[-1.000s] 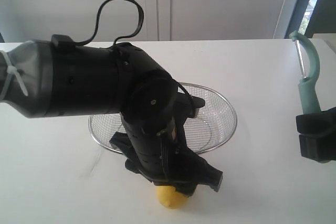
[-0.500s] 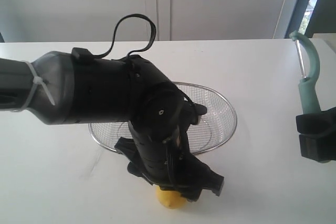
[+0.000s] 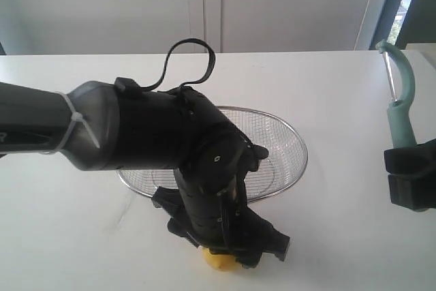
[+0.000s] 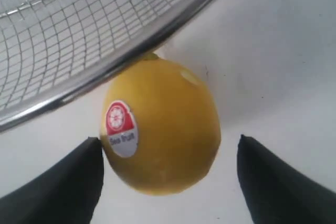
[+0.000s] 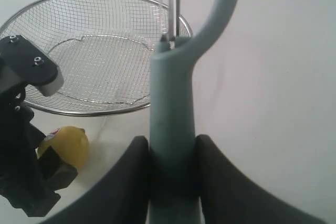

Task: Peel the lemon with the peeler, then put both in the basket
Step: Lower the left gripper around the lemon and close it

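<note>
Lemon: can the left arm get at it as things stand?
Probably yes. The left end effector is open, with the lemon already between its jaws and nothing in between. The basket rim lies close behind the lemon but doesn't seem to block a grasp.

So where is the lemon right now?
The lemon sits on the table at the bottom middle of the exterior view, just outside the basket, between the fingers of the open left gripper.

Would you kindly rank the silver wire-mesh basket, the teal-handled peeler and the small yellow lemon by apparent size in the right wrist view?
1. Silver wire-mesh basket.
2. Teal-handled peeler, enlarged by nearness to the camera, so it roughly rivals the basket.
3. Yellow lemon, clearly smallest.
</note>
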